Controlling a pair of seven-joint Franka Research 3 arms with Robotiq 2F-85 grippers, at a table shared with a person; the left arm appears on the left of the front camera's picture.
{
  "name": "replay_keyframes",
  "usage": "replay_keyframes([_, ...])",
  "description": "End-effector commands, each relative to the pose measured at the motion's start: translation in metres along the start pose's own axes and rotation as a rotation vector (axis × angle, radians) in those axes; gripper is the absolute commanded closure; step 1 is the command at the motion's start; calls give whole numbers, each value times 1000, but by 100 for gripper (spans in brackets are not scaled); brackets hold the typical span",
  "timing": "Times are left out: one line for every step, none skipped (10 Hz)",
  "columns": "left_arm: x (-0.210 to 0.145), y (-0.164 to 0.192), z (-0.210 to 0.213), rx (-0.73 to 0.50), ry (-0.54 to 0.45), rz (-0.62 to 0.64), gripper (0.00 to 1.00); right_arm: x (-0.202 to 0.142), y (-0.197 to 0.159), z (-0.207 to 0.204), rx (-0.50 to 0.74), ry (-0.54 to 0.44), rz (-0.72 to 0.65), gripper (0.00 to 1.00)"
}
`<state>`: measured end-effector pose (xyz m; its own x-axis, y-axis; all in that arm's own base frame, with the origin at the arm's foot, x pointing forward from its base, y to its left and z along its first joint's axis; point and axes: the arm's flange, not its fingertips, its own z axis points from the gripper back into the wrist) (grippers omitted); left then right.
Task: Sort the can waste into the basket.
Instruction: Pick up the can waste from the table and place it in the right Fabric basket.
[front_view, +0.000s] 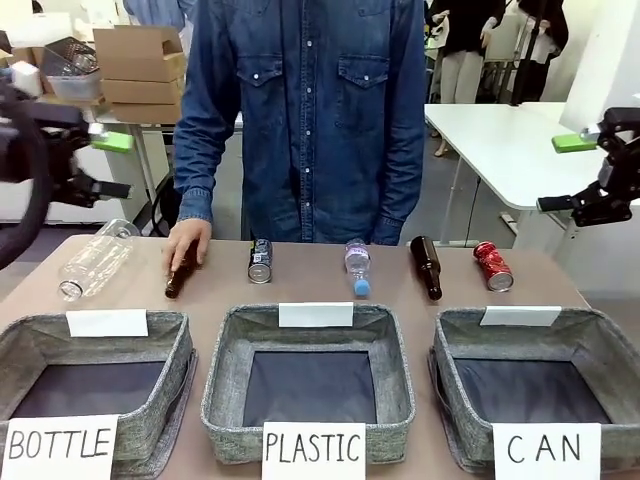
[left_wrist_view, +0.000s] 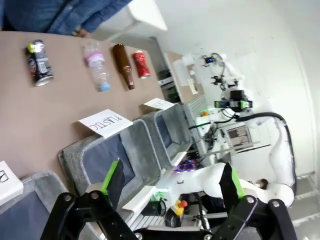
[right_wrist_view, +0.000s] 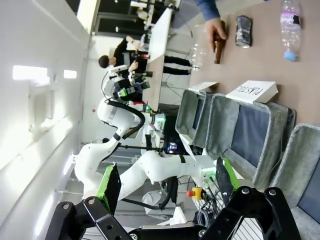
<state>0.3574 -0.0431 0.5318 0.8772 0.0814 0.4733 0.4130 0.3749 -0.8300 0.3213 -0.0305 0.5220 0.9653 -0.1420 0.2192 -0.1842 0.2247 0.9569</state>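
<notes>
Left end effector (left_wrist_view: 172, 172) spread, empty | right end effector (right_wrist_view: 166, 170) same | front: red can (front_view: 493, 267) beyond CAN-signed basket (front_view: 612, 345)

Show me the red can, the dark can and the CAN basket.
red can (front_view: 493, 267): front view, on its body.
dark can (front_view: 260, 261): front view, on its body.
CAN basket (front_view: 590, 322): front view, on its far rim.

White table (front_view: 505, 140), seemingly cardboard boxes (front_view: 140, 65) behind.
</notes>
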Motion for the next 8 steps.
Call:
replay_keyframes([42,-16,-44,132,144,31,0,5,1,-2,27,-5,29,0])
replay_keyframes([59,-17,-70,174,189,44,0,5,1,-2,27,-5,29,0])
replay_keyframes([71,-13,-88,201,239,67,0,5,1,-2,27,-5,29,0])
replay_keyframes([78,-7,-89,209,260,87,0,5,1,-2,27,-5,29,0])
replay_keyframes([73,-6,-60,94,275,71,0,5,1,-2,27,-5,29,0])
replay_keyframes([53,0,-9,-36,217,45,0,5,1,-2,27,-5,29,0])
replay_keyframes([26,10,36,-96,96,50,0,5,1,-2,27,-5,29,0])
replay_keyframes([-1,22,70,-100,-54,118,0,5,1,-2,27,-5,29,0])
